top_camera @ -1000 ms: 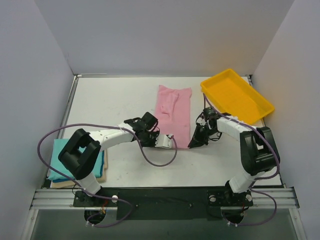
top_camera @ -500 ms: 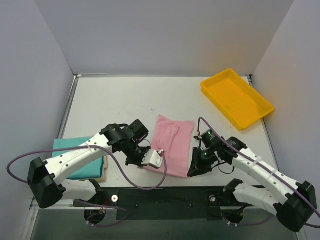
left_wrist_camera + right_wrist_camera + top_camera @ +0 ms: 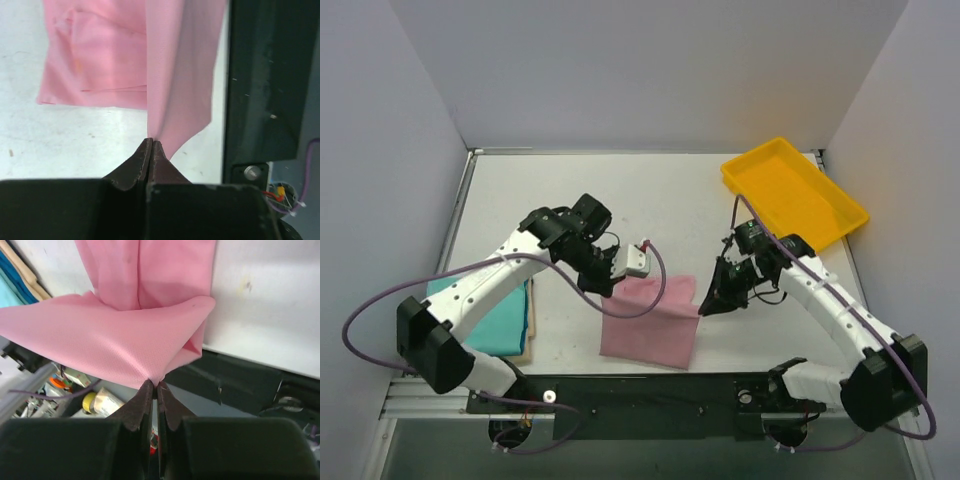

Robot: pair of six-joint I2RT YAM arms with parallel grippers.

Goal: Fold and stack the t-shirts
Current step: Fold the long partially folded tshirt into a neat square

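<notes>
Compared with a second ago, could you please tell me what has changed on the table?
The left gripper and right gripper, shut on the pink t-shirt throughout, dragged it toward the near edge, then lifted its held corners back. The yellow tray, teal t-shirt and cream t-shirt stayed put.

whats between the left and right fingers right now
The pink shirt: its upper edge runs from the left fingers to the right fingers, both pinched shut on it. The top view shows it.

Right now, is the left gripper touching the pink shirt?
Touching. The left wrist view shows the left gripper with its jaws pinched shut on an edge of the pink shirt.
</notes>
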